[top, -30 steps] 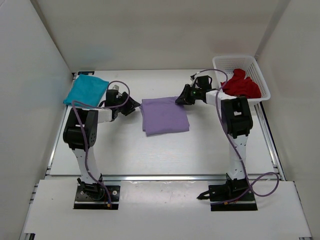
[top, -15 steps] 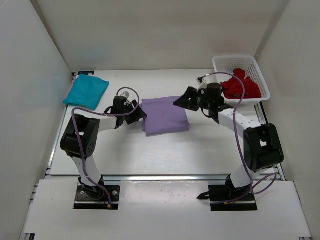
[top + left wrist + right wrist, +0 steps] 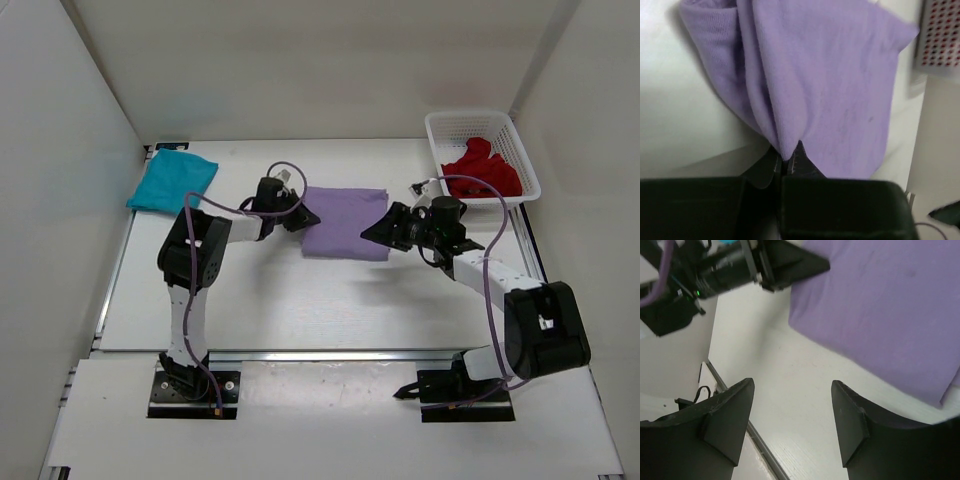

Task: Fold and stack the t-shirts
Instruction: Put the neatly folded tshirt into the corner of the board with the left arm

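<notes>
From the left wrist, left fingers (image 3: 765, 170) pinching lavender shirt (image 3: 830, 90) edge, unclear overhead, right fingers (image 3: 727, 420) spread apart

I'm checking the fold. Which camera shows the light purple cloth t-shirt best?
The top external view: nearly the whole folded light purple cloth t-shirt lies in frame. The left wrist view shows much of it, a broad flat part and a bunched edge pinched in the left gripper; the right wrist view shows just one cropped portion.

left wrist view: lavender shirt (image 3: 830, 90) cut by top edge, basket (image 3: 940, 37) blurred, cropped at right
</notes>
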Controlling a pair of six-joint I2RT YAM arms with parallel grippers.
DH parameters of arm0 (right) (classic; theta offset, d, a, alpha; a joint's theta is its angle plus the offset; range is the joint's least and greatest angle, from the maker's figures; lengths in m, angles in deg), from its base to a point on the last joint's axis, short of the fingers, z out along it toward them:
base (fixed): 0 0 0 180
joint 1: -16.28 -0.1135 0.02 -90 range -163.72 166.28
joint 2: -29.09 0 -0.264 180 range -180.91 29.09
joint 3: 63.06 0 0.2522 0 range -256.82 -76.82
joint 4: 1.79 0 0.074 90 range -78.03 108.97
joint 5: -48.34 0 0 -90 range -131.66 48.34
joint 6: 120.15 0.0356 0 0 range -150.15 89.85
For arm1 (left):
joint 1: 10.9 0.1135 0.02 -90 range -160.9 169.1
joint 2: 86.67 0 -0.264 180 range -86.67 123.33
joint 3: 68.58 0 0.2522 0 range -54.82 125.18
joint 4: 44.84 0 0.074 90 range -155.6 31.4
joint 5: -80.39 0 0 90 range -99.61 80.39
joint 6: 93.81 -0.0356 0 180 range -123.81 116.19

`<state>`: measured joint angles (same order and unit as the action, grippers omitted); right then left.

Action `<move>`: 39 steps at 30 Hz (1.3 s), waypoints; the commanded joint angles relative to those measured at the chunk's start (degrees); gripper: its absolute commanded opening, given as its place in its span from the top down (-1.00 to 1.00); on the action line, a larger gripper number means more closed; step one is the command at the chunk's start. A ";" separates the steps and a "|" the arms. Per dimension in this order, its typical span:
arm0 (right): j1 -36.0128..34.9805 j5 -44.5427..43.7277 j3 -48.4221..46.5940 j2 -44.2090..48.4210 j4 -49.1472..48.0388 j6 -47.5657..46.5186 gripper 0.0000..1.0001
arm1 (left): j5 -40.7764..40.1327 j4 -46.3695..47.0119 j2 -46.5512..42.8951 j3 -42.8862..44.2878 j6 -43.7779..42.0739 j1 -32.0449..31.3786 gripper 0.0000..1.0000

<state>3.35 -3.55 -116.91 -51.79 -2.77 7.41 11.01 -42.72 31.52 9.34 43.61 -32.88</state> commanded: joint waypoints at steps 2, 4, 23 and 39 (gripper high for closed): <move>-0.25 -1.70 0.99 5.38 1.53 -3.36 -0.23 | 0.91 -7.00 1.25 13.96 -1.54 0.96 1.00; 0.27 -1.02 1.94 6.26 2.00 -3.81 -0.23 | 2.05 -10.32 2.21 20.88 -2.15 2.90 1.00; -2.37 3.73 1.51 -0.51 -0.37 -3.73 -0.22 | 2.67 3.70 -9.64 4.26 11.37 45.51 -0.73; -6.05 -5.57 2.66 3.80 4.80 -6.09 -0.47 | -9.71 -0.32 -29.14 -11.07 9.01 42.99 -0.97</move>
<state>-2.09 -5.36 -113.50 -50.83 1.56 2.93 5.11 -43.20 7.89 0.69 54.28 12.47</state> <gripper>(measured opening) 0.736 0.984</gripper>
